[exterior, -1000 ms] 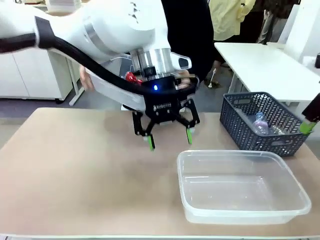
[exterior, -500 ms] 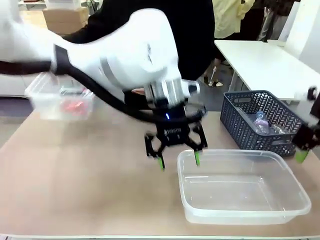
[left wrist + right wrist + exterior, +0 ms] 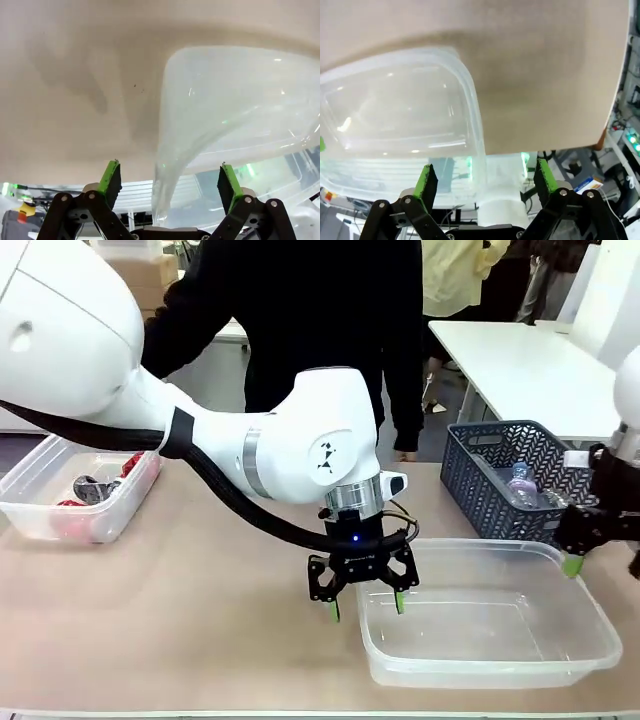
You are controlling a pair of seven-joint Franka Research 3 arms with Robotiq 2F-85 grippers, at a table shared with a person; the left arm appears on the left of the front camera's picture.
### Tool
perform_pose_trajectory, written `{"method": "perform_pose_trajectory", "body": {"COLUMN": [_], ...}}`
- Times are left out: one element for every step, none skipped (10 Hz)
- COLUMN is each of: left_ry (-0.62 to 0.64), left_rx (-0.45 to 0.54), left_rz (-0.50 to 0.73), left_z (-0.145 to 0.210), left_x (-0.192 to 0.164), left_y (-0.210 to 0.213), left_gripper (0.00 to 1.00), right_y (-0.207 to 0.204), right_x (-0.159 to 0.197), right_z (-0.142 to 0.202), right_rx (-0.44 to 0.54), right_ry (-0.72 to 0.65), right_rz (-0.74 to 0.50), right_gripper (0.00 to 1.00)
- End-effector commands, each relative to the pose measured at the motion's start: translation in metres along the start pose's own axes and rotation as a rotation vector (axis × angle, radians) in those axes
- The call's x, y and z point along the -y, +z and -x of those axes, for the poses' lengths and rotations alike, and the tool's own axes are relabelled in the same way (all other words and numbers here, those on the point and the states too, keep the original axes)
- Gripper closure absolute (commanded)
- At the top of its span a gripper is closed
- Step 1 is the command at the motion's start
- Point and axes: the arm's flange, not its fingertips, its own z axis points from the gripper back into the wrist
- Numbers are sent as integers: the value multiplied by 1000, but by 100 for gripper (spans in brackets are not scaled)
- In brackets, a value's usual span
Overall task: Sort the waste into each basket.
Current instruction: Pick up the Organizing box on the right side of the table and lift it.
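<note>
One clear basket (image 3: 470,548) lies empty at the front right of the table. My left gripper (image 3: 365,602) hangs open, straddling its left rim; in the left wrist view the rim of this basket (image 3: 240,110) runs up between the left gripper's (image 3: 169,180) green fingers. My right gripper (image 3: 603,560) is open at the basket's right end, and the right wrist view shows the right gripper (image 3: 485,180) over a corner of the basket (image 3: 395,115). A second clear basket (image 3: 110,515) at the far left holds red and silver cans (image 3: 88,488). A clear bottle (image 3: 519,483) lies in the dark grey basket.
The dark grey mesh basket (image 3: 470,485) stands behind the empty tub at the right. A person in black (image 3: 300,310) stands at the far side, one arm reaching towards the left tub. Bare tabletop lies between the two clear tubs.
My left arm has swung down and right onto the empty tub's left rim. The tub with cans has come down onto the table's left. The right gripper has moved in at the tub's right end.
</note>
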Motion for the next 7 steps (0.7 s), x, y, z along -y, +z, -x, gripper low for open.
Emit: {"method": "perform_pose_trajectory", "body": {"left_ry": [33,41,45,54,59,63,64], "left_rx": [36,43,41,43,48,48,44], "left_rz": [-11,-7,0,1,5,9,17], "left_z": [1,1,0,-1,-2,-3,-4], "left_x": [5,4,4,4,3,2,1], "left_y": [11,12,12,13,14,16,17], "left_gripper": [0,0,0,0,0,0,0], "right_y": [-90,-100,-111,-118,-121,-119,-116], "right_x": [-6,-9,-12,-13,-12,-8,-4], "right_z": [41,39,38,39,42,45,47], "right_rx": [28,16,0,-30,-49,-50,-40], "right_ry": [23,34,53,65,69,61,49], "right_rz": [-51,-48,-36,-33,-14,-11,-2], "right_gripper": [0,0,0,0,0,0,0]}}
